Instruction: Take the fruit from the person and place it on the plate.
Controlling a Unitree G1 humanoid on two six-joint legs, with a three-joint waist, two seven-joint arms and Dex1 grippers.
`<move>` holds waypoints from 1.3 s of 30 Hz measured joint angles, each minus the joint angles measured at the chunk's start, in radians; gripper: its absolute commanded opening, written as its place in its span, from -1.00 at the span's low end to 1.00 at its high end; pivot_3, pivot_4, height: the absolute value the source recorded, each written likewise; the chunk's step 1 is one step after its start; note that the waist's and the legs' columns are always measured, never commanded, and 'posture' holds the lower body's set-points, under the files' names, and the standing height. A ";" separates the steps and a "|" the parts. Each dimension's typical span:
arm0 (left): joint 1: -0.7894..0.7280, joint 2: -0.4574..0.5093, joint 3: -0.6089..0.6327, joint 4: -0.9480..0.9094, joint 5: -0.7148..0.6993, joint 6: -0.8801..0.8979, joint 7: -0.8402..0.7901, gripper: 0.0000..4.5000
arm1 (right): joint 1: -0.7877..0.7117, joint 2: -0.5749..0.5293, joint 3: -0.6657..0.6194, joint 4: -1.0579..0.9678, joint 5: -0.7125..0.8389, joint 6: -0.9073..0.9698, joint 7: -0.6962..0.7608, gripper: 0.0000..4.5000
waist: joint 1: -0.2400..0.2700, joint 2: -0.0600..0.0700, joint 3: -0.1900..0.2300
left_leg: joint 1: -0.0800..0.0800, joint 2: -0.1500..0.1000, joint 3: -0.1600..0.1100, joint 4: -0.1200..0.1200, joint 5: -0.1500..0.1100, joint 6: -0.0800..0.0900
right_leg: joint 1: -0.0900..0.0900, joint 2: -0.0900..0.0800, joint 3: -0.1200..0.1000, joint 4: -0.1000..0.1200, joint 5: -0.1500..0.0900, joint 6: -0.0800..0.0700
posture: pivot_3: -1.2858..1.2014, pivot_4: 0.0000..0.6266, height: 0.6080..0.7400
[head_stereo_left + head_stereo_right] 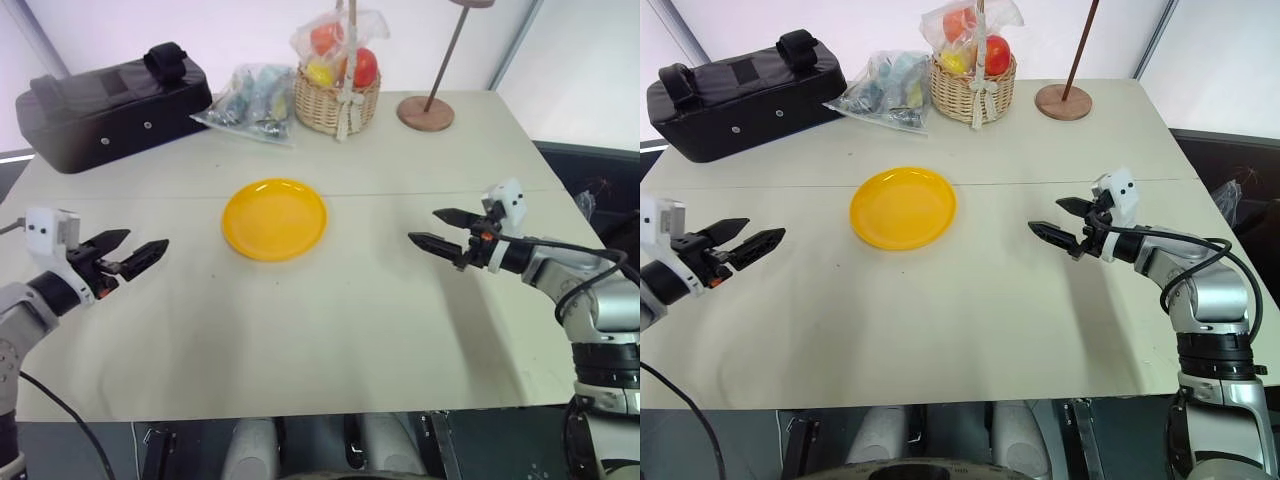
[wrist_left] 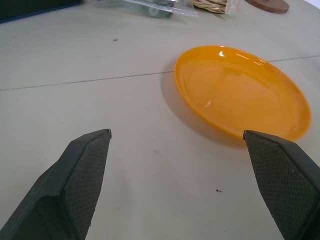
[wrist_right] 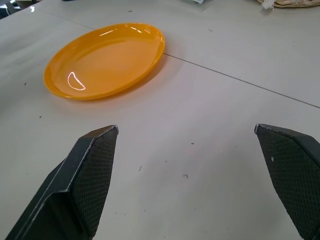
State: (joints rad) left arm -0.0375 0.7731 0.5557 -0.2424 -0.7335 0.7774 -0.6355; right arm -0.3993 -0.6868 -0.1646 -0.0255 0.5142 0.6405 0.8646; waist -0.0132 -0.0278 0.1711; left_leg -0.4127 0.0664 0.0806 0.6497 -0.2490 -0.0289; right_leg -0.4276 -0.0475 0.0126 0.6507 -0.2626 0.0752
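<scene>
The yellow plate (image 1: 275, 218) lies bare in the middle of the table, and it appears again in the wrist views (image 2: 240, 97) (image 3: 105, 57). My left gripper (image 1: 147, 240) hovers open over the table to the plate's left, pointing toward it with nothing between its fingers. On the plate's right, my right gripper (image 1: 424, 226) is also open and holds nothing, aimed at the plate from that side. The fruit and the person are out of view.
Along the far edge stand a black bag (image 1: 110, 100), a clear plastic bag of small items (image 1: 250, 100), a wicker basket (image 1: 338, 100) of wrapped fruits, and a round wooden stand base (image 1: 425, 113). A seam crosses the pale tabletop (image 1: 330, 320) behind the plate.
</scene>
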 measured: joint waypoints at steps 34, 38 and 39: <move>-0.036 -0.023 -0.033 -0.038 -0.021 0.001 0.005 0.97 | 0.030 0.007 0.001 -0.029 0.003 0.000 -0.043 1.00 | 0.000 0.000 0.000 | 0.000 0.000 0.000 0.000 0.000 0.000 | 0.000 0.000 0.000 0.000 0.000 0.001 | 0.03 -0.52 1.00; -0.037 -0.023 -0.033 -0.039 -0.021 0.001 0.005 0.97 | 0.030 0.007 0.001 -0.029 0.003 0.000 -0.045 1.00 | 0.000 0.000 0.000 | 0.000 0.000 0.000 0.000 0.000 0.000 | 0.000 0.000 0.000 0.000 0.000 0.001 | 0.03 -0.52 1.00; -0.038 -0.023 -0.033 -0.039 -0.021 0.001 0.005 0.97 | 0.030 0.007 0.001 -0.029 0.003 0.000 -0.045 1.00 | 0.000 0.000 0.000 | 0.000 0.000 0.000 0.000 0.000 0.000 | 0.000 0.000 0.000 0.000 0.000 0.001 | 0.03 -0.52 1.00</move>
State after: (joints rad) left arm -0.0753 0.7499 0.5222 -0.2817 -0.7546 0.7781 -0.6303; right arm -0.3692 -0.6793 -0.1637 -0.0543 0.5169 0.6408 0.8197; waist -0.0130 -0.0278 0.1711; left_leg -0.4127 0.0664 0.0806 0.6497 -0.2490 -0.0289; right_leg -0.4275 -0.0473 0.0127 0.6506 -0.2622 0.0759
